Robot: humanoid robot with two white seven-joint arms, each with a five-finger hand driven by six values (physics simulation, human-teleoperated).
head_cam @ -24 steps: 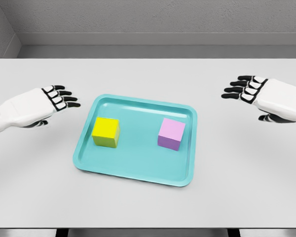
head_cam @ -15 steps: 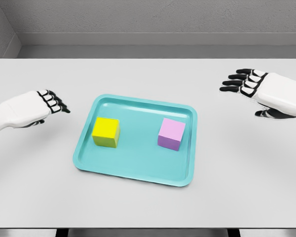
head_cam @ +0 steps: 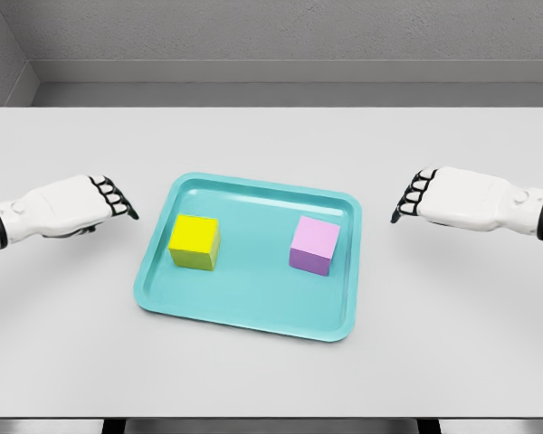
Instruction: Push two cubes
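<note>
A yellow cube (head_cam: 195, 241) sits in the left half of a teal tray (head_cam: 253, 307). A pink cube (head_cam: 314, 244) sits in the tray's right half. My left hand (head_cam: 116, 201) hovers just outside the tray's left rim, level with the yellow cube, its fingers curled downward and holding nothing. Outside the right rim, my right hand (head_cam: 409, 201) is held at about the same height, fingers likewise curled and holding nothing. Both hands stand apart from the tray and the cubes.
The tray lies in the middle of a wide white table (head_cam: 271, 136). A grey wall runs along the table's far edge.
Both hands have curled their fingers down from a spread pose. The right hand has dropped lower and moved in toward the tray. The cubes have not moved.
</note>
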